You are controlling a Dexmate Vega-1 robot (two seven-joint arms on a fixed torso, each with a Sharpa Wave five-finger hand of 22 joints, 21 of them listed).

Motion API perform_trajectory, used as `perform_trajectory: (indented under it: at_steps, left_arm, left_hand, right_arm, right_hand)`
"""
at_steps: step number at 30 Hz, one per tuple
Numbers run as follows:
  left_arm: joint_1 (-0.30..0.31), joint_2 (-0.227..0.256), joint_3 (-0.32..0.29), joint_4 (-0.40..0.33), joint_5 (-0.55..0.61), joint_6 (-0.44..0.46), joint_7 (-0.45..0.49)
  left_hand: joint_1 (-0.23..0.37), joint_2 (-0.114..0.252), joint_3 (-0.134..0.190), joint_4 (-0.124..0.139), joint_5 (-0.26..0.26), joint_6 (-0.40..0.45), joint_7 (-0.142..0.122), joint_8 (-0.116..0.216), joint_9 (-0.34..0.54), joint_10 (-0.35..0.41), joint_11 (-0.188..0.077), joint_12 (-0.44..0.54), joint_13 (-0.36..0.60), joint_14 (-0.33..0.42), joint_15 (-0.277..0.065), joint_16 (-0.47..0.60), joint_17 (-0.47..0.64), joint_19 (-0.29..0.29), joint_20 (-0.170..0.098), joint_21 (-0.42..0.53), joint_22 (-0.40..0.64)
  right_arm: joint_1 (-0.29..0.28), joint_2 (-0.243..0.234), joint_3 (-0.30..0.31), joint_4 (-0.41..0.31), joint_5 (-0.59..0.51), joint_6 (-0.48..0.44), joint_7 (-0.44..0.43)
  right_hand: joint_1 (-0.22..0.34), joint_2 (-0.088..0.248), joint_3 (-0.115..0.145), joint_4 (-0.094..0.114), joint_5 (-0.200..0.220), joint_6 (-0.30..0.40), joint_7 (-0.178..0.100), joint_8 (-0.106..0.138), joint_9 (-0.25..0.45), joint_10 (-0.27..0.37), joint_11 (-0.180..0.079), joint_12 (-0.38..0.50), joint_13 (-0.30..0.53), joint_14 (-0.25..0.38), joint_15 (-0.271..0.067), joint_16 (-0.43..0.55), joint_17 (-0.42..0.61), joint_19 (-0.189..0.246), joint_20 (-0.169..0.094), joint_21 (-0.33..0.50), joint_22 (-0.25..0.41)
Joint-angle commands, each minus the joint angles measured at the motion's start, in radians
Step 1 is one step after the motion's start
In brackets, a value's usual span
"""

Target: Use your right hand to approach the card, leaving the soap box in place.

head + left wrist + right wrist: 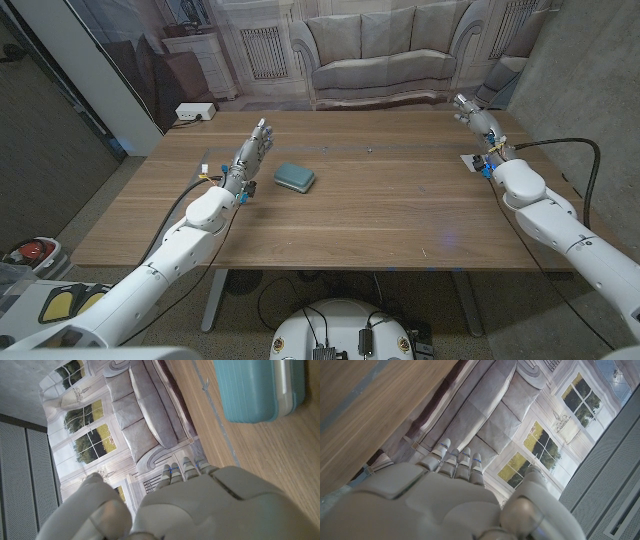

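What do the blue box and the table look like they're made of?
Soap box: likely hard plastic, smooth teal shell with a pale band at the seam, seen close in the left wrist view. Table: wood or wood veneer, matte, with visible grain lines.

Soap box (pixel 295 178) right of left robot hand (pixel 252 150)

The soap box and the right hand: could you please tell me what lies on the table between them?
In the head view, a small white card lies on the table between the teal soap box and the right hand.
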Motion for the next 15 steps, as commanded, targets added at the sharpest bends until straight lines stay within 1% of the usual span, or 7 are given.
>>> perform_trajectory:
  at_steps: [1,6,8,15]
  left_arm:
    - [0.019,0.011,0.005,-0.047,0.011,0.037,0.030]
    - [0.030,0.008,0.002,-0.065,0.014,0.035,0.047]
    - [0.033,0.008,0.002,-0.072,0.013,0.039,0.053]
    - [0.039,0.015,-0.002,-0.094,0.018,0.055,0.068]
  left_hand:
    - [0.008,0.000,-0.007,0.005,0.006,0.007,-0.001,-0.003,0.004,0.007,0.001,0.000,0.004,0.004,0.002,0.003,0.003,-0.002,-0.036,-0.002,0.003]
    - [0.008,0.001,-0.008,0.005,0.005,0.008,0.000,-0.003,0.004,0.008,0.004,0.000,0.004,0.005,0.002,0.003,0.003,-0.001,-0.035,-0.002,0.003]
    - [0.008,0.001,-0.008,0.005,0.005,0.007,0.000,-0.003,0.005,0.008,0.003,0.000,0.004,0.005,0.001,0.003,0.003,-0.001,-0.035,-0.002,0.003]
    - [0.009,0.002,-0.010,0.004,0.005,0.007,0.000,-0.005,0.005,0.009,0.004,-0.001,0.004,0.008,0.002,0.003,0.003,0.000,-0.034,-0.002,0.003]
  right_arm:
    - [0.007,-0.011,0.004,0.037,0.007,0.031,0.036]
    - [0.011,-0.020,0.005,0.053,0.009,0.040,0.050]
    - [0.017,-0.021,0.003,0.070,0.008,0.052,0.061]
    - [0.027,-0.032,0.001,0.084,-0.001,0.054,0.067]
  right_hand:
    - [0.003,-0.003,0.000,-0.004,0.009,0.008,-0.003,0.003,0.002,0.005,-0.001,0.002,0.005,0.012,-0.002,0.003,0.001,0.010,-0.047,0.002,0.005]
    - [0.003,-0.003,-0.001,-0.004,0.010,0.010,-0.003,0.002,0.002,0.007,-0.003,0.002,0.005,0.013,-0.002,0.003,0.001,0.011,-0.048,0.002,0.005]
    - [0.003,-0.003,-0.001,-0.004,0.010,0.010,-0.003,0.002,0.002,0.007,-0.003,0.002,0.005,0.013,-0.002,0.003,0.001,0.011,-0.048,0.001,0.005]
    - [0.003,-0.002,-0.001,-0.004,0.011,0.013,-0.004,0.003,0.002,0.009,-0.006,0.002,0.005,0.016,-0.002,0.003,0.001,0.012,-0.049,0.001,0.005]
